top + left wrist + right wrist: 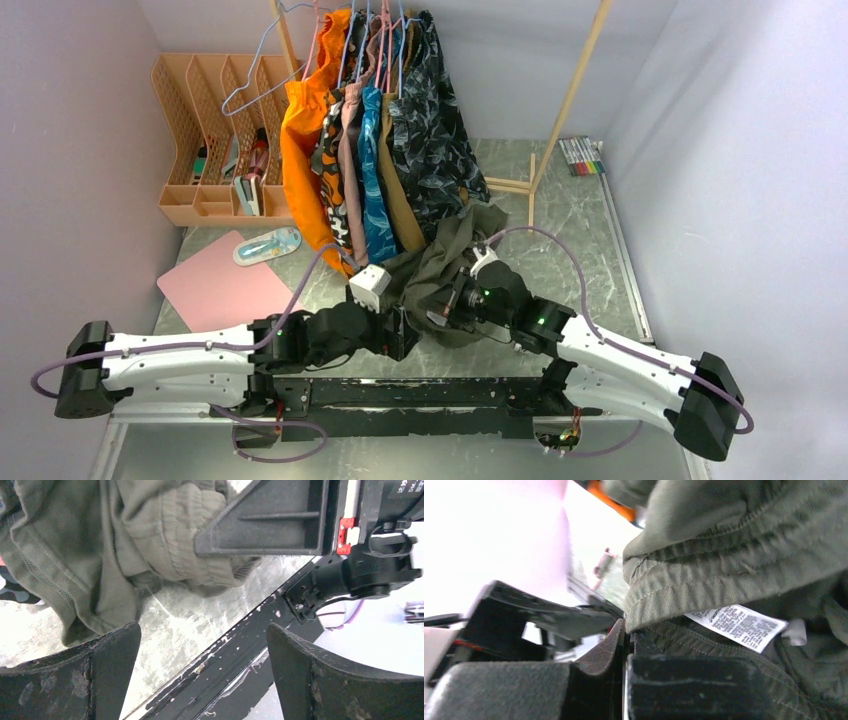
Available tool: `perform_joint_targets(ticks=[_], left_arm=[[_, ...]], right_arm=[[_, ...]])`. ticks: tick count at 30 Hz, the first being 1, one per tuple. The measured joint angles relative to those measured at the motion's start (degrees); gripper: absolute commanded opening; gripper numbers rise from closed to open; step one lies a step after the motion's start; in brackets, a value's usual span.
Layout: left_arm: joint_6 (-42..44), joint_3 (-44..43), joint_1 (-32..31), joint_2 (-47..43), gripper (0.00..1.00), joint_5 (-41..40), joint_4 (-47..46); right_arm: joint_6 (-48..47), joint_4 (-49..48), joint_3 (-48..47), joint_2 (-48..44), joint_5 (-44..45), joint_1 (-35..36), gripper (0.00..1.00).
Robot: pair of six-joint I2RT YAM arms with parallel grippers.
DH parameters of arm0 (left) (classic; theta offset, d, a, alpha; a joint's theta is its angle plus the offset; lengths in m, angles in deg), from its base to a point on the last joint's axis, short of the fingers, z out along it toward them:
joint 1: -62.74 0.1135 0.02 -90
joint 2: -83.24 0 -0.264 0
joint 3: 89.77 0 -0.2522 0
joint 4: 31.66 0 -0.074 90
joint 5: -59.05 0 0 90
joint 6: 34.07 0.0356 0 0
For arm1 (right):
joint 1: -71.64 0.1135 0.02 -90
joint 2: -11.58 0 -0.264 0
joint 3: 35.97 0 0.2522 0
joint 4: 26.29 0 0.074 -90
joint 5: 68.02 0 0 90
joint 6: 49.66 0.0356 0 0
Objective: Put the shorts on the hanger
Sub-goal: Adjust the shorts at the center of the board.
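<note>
The olive-green shorts [440, 265] lie bunched at the middle of the table, partly lifted. My right gripper [442, 305] is shut on their ribbed waistband [704, 575], just beside the white care label [739, 625]. My left gripper [403, 335] is open and empty, just left of the right gripper and beside the shorts. In the left wrist view the shorts [75, 545] hang above and left of the open left gripper [202, 630], with the right gripper's finger [265, 520] clamped on the waistband. The light-blue hanger [247, 63] hangs empty at the left end of the rack.
A wooden rack [575, 90] at the back holds several garments, among them an orange one [305, 150] and a camouflage one [435, 130]. An orange file organizer [215, 130] and a pink mat [215, 285] are on the left. Markers [582, 155] lie at the back right. A black rail [420, 390] runs along the near edge.
</note>
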Motion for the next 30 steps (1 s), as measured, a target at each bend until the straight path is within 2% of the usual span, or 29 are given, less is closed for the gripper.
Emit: perform_joint_targets(ticks=[8,13,21,24,26,28,30], left_arm=[[-0.4,-0.3,0.0,-2.9,1.00,-0.1,0.0],[-1.3,-3.3,0.0,1.2,0.99,-2.1,0.9],[-8.5,-9.2,0.0,8.1,1.00,-11.5,6.6],[-11.9,-9.7,-0.1,9.2,0.84,-15.0,9.3],[-13.6,-9.7,0.0,9.4,0.66,-16.9,10.6],[-14.9,-9.7,-0.1,9.4,0.53,-18.3,11.3],[-15.8,-9.7,-0.2,9.3,0.33,-19.3,11.4]], right_arm=[[8.4,-11.5,-1.2,-0.5,1.3,0.1,0.00],[12.9,-14.0,-1.2,-0.4,3.8,1.1,0.00],[17.2,-14.4,-3.0,2.8,7.1,5.1,0.00],[18.1,-14.6,-3.3,3.2,8.3,6.4,0.00],[18.6,-14.7,-3.4,3.3,8.9,7.1,0.00],[19.1,-14.7,-3.4,3.4,9.3,7.3,0.00],[19.5,-14.8,-3.4,3.6,9.5,7.5,0.00]])
